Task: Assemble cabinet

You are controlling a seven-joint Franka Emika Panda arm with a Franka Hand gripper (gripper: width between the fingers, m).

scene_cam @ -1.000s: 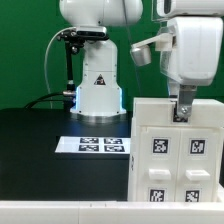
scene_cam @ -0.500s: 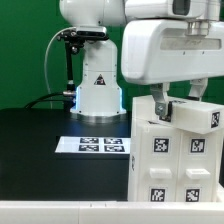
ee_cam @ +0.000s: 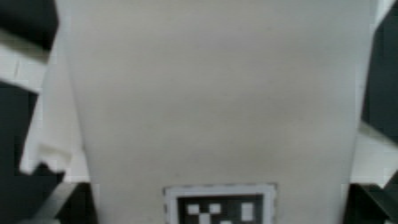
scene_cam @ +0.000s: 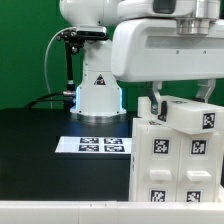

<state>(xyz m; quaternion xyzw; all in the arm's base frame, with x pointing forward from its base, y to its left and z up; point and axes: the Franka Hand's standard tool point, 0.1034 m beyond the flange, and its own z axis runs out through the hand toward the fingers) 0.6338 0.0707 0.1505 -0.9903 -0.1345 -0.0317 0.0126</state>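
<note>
- The cabinet (scene_cam: 172,150) is a large white plastic box with smooth matte walls, standing on the black table (scene_cam: 40,135) at the exterior view's right; square black-and-white tags are on its front.
- The gripper (scene_cam: 178,103) grips a white block-shaped part (scene_cam: 192,114) on the cabinet's top; the jaws stand wide, one finger on each side.
- In the wrist view this part (ee_cam: 205,95) is a flat, plain white surface with one tag.
- The marker board (scene_cam: 93,144) lies flat beside the cabinet.
</note>
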